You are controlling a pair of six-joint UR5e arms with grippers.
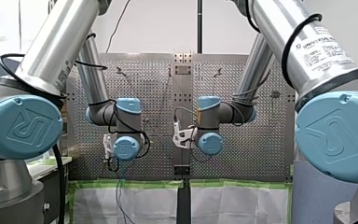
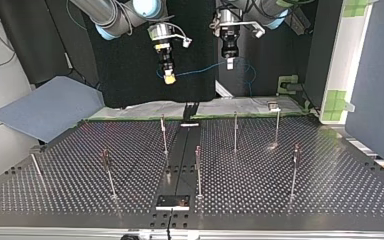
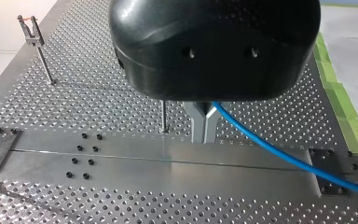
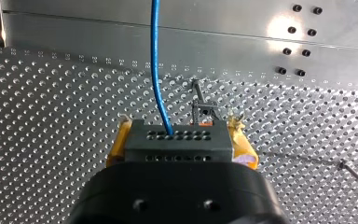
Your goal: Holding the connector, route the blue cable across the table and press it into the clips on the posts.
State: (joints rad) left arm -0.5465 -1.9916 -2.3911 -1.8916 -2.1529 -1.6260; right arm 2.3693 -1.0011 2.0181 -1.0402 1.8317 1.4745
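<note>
Both arms are up, wrists pointing down, well above the table (image 2: pixel 55 170). Right gripper (image 2: pixel 169 76): yellow pads clamped on the connector (image 4: pixel 177 142). Left gripper (image 3: pixel 204 123): metal fingers pinching the blue cable (image 3: pixel 279 150), which is strung in the air between them, clear of the posts (image 2: pixel 235 131).

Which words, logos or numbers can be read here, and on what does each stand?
"UNIVERSAL ROBOTS": label on my right arm, front view; its smaller print is unreadable.
"UR" logo: embossed on blue joint cap, front view.
Engraved numbers on the table, right wrist view: too small to read.
</note>
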